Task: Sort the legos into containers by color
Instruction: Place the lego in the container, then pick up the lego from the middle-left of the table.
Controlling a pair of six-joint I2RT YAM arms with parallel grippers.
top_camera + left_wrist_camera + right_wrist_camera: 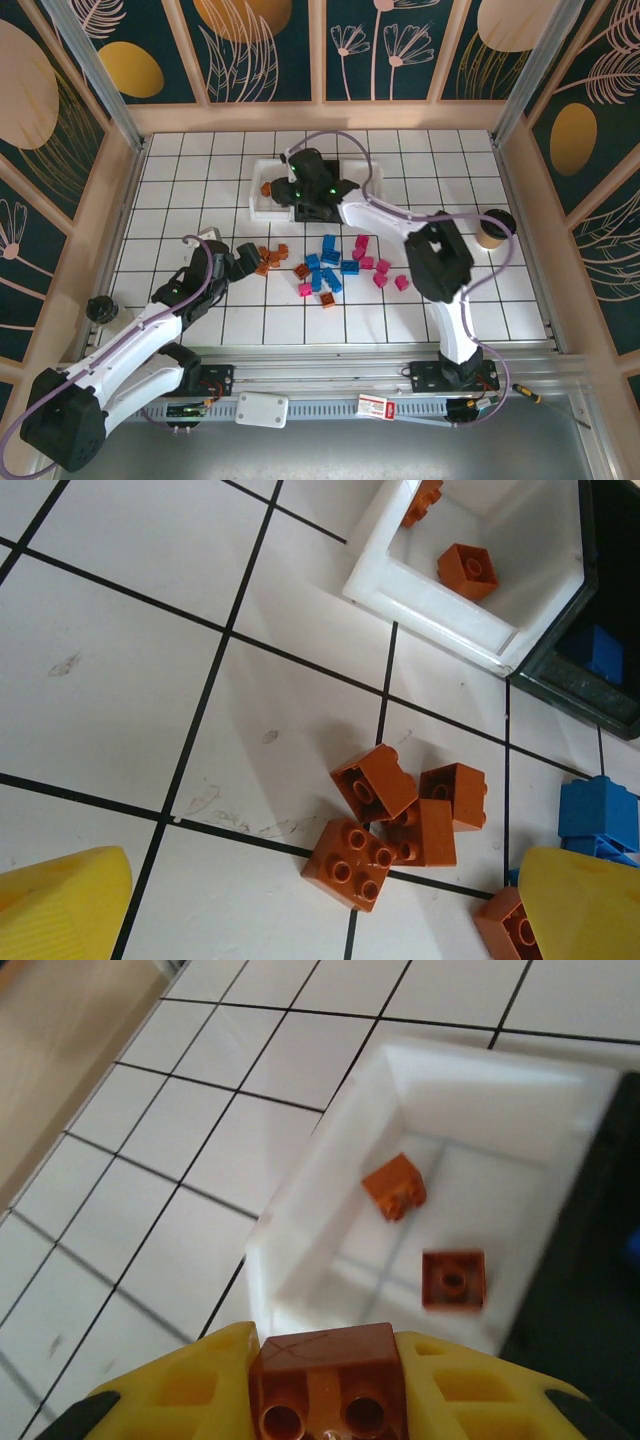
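Small legos lie loose mid-table: orange-brown ones (270,258), blue ones (328,265) and pink ones (375,265). My right gripper (325,1385) is shut on an orange-brown brick (325,1360), hovering over the left white container (300,1210), which has two orange-brown bricks (453,1280) inside. A black container (600,1260) adjoins it on the right. My left gripper (320,910) is open above a cluster of orange-brown bricks (400,810), its yellow fingers (60,905) wide apart. In the top view the left gripper (243,262) sits left of the pile and the right gripper (296,192) is over the white container (258,198).
The black container (590,690) has a blue brick (598,650) in it. A blue brick (598,815) lies beside my left gripper's right finger. A brown cup (492,228) stands at the right. A flat white box with a red label (372,405) lies on the near rail.
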